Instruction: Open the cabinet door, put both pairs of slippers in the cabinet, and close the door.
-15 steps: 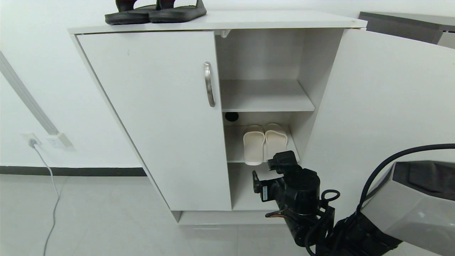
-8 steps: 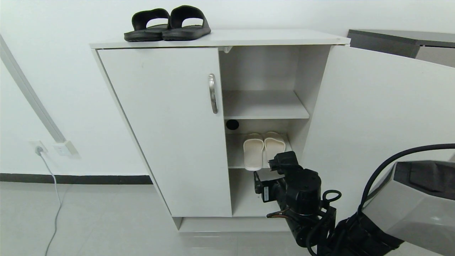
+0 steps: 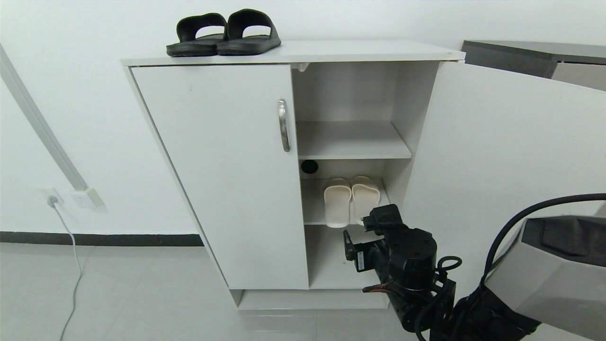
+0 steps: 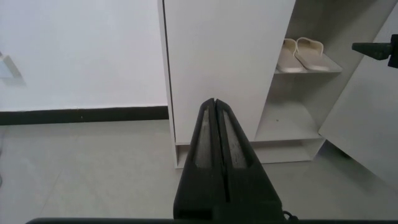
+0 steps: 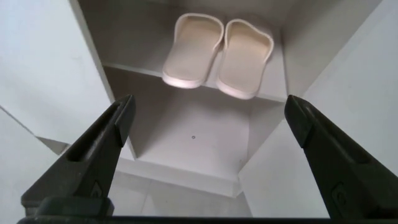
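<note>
Head view. A white cabinet (image 3: 369, 49) stands against a white wall. It has two doors. The left door (image 3: 218, 175) is closed and carries one curved metal handle (image 3: 283, 125) along its inner edge. The right door (image 3: 497, 156) is swung wide open toward 3 o'clock.

Two pairs of slippers are present, four slippers in all.
- The black slippers (image 3: 225, 35) are open-toed slides. They sit side by side on the cabinet top, at 11 o'clock in the view, outside the cabinet.
- The cream slippers (image 3: 351, 199) are smooth and pale. They lie side by side and touching on the middle shelf of the open compartment, just below centre toward 5 o'clock.

The shelf above them and the cabinet floor below them hold nothing.

The right arm rises from 5 o'clock, its wrist in front of the lowest compartment. The right gripper (image 5: 209, 109) has its two fingers spread wide and grips nothing. It faces the cream pair from just outside the opening.

In its wrist view, the left gripper (image 4: 214, 106) has its fingers pressed together and holds nothing. It is well apart from the cabinet, over the floor and pointed at the foot of the closed door.
</note>
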Robot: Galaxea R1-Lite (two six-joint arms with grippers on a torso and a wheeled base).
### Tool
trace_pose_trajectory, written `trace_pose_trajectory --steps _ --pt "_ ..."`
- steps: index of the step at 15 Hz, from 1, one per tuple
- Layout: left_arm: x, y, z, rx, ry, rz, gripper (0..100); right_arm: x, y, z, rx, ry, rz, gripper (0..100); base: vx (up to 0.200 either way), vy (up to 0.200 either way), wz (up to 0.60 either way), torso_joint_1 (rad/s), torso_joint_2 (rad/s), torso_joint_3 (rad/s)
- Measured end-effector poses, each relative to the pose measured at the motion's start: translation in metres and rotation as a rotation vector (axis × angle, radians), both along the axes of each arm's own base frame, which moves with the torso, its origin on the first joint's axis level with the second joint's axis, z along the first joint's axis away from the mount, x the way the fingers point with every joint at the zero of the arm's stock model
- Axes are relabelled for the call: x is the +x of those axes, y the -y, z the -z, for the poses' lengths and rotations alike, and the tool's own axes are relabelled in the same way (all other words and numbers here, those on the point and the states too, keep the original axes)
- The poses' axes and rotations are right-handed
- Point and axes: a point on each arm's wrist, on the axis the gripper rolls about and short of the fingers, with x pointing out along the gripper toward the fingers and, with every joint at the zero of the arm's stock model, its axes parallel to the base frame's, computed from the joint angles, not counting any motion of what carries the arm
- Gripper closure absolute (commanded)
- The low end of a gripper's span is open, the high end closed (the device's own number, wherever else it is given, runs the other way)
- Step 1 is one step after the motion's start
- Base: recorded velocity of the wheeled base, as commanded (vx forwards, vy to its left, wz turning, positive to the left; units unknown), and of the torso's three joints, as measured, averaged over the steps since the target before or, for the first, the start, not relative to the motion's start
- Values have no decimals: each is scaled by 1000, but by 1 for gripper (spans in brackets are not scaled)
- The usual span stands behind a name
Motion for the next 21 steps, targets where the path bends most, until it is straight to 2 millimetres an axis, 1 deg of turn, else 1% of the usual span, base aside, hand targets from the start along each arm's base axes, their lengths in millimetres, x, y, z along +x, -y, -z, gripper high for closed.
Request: trace_pose_trajectory --steps 5,8,15,21 --pt "0 0 0 0 2 2 100 -3 2 4 -1 24 -53 0 0 200 0 4 0 1" --pt "0 0 0 0 0 1 100 -3 4 8 -11 15 -52 0 0 200 0 2 2 4" --pt "0 0 0 0 0 0 100 -4 3 15 -25 0 -68 0 0 200 0 2 3 4" --pt "0 0 0 -1 0 -1 100 -4 2 16 -24 0 -73 0 0 200 0 3 5 0"
